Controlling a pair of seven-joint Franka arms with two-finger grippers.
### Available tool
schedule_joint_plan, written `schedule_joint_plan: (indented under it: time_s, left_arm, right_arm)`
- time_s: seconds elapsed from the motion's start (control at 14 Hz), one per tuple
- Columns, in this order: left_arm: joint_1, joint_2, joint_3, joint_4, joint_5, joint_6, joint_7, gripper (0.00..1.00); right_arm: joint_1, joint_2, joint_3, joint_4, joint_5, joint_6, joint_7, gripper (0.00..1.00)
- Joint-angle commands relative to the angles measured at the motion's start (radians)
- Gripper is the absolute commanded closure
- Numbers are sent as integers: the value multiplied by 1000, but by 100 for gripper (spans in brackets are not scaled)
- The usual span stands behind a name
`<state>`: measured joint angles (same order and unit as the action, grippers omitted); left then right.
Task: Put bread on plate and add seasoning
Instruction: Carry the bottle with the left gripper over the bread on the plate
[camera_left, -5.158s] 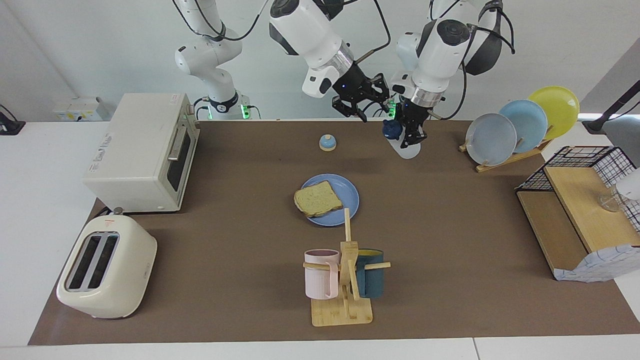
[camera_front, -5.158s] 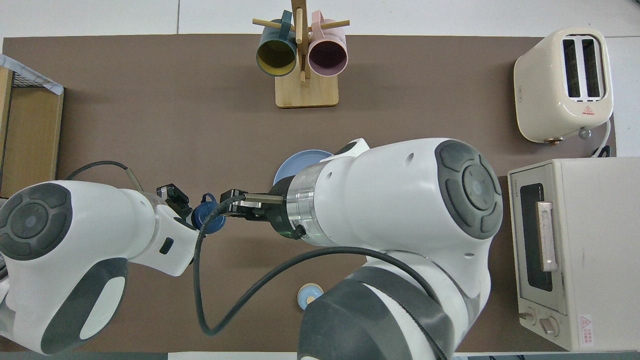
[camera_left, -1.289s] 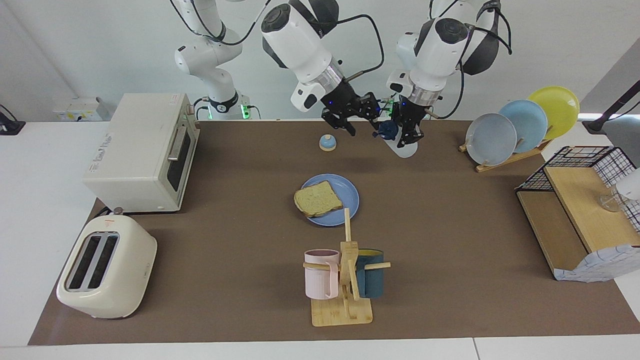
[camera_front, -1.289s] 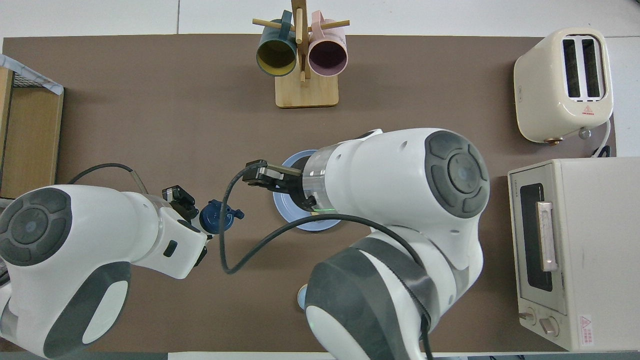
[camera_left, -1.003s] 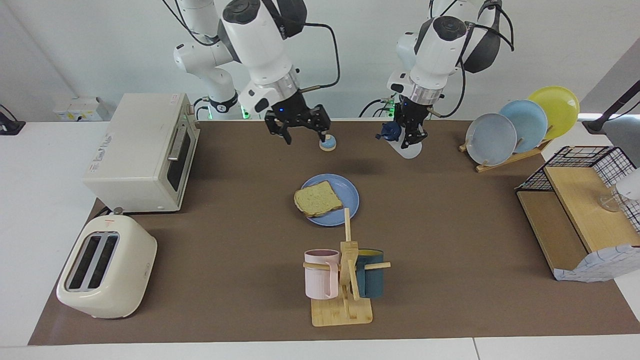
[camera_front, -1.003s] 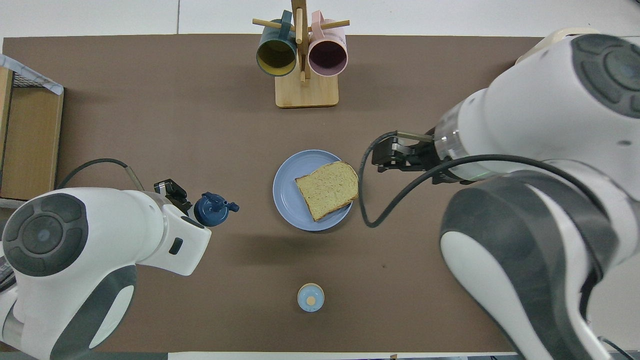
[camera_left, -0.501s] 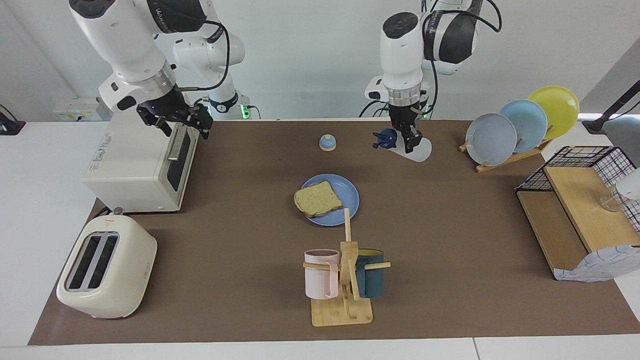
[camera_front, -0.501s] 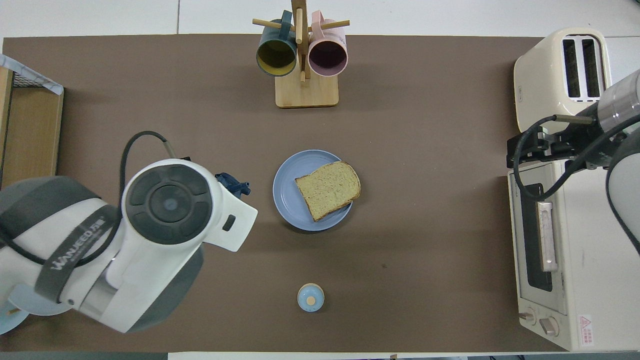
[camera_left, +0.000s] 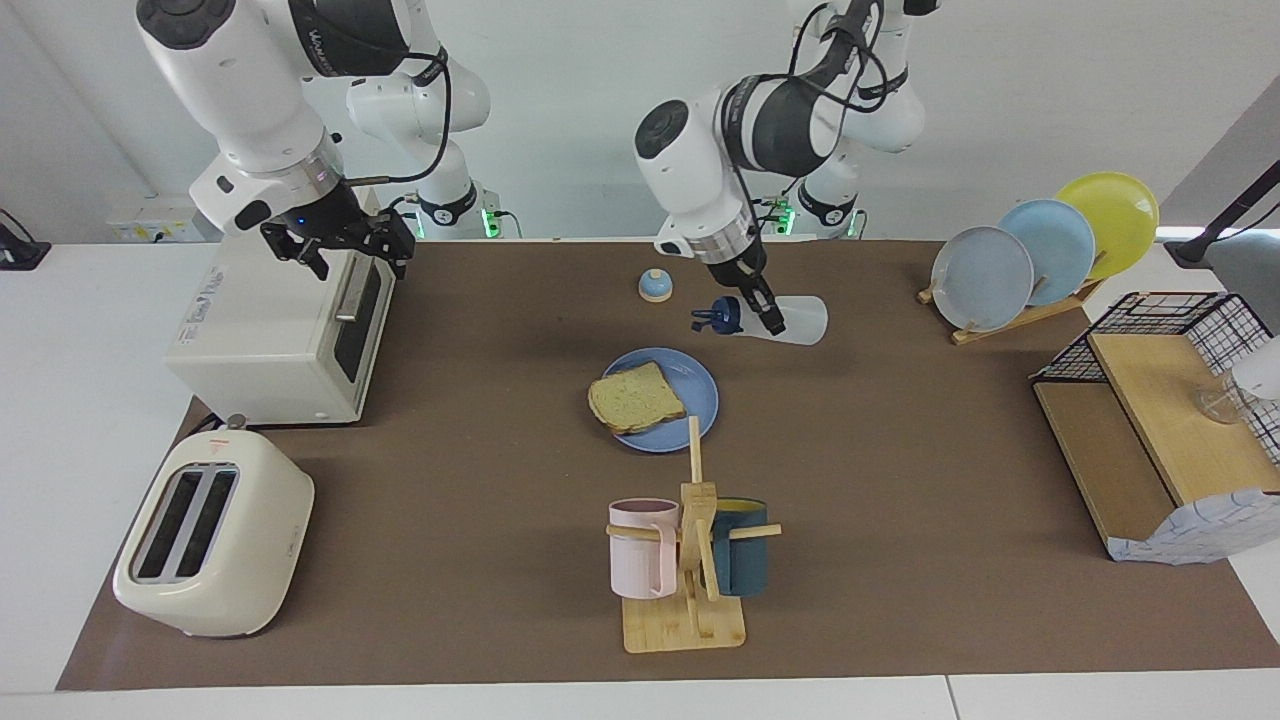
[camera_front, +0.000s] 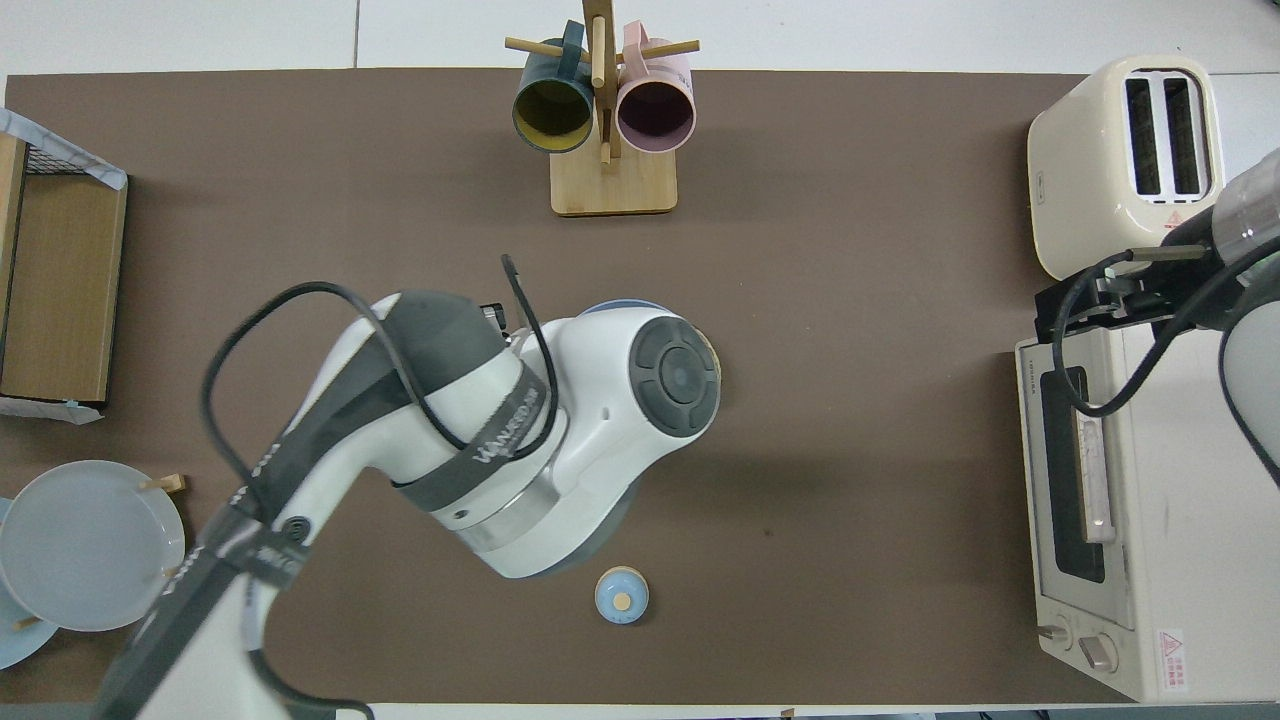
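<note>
The bread (camera_left: 636, 397) lies on the blue plate (camera_left: 698, 394) in the middle of the mat. My left gripper (camera_left: 768, 318) is shut on the seasoning (camera_left: 795, 321), a translucent white bottle tipped almost level in the air. Its navy cap (camera_left: 727, 316) points toward the right arm's end, and the bottle hangs over the mat just by the plate's rim. In the overhead view the left arm covers the bottle and the bread, leaving only a sliver of the plate (camera_front: 620, 305) visible. My right gripper (camera_left: 340, 240) stands open over the toaster oven (camera_left: 270, 320), holding nothing.
A small blue-domed bell (camera_left: 655, 286) sits between the plate and the robots. A cream toaster (camera_left: 210, 535) stands beside the oven. A wooden mug rack (camera_left: 690, 560) stands close to the plate. A rack of plates (camera_left: 1040, 245) and a wire-basket shelf (camera_left: 1160, 430) occupy the left arm's end.
The left arm has swung the seasoning toward the plate and tipped it from slanted to nearly level. The right arm, after sweeping away to the oven, has hardly moved.
</note>
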<state>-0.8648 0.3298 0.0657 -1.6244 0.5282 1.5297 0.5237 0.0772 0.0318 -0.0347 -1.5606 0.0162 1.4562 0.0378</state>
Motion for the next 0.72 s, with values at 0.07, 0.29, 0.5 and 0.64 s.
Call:
schedule_joint_plan:
  time_s: [0.07,0.29,0.5,0.64]
  left_arm:
    - [-55,173,17,178,106,-125,-11,100]
    - [-72,175,16,179,191,-161,-11,100]
    - [-89,222,19,184,268,-213,-10,100]
    - [-118,377,19,309,335,-304,-10,100]
  right_arm:
    - [-16,-27,10,-35,-12,23,-21,0]
    - [-17,-27,-25,-36,-10,13,-21,0]
    - [-16,-32,-50,-45,-5,32,-32,0]
    - [-14,-26,-53,-36,-28,79,-42,0]
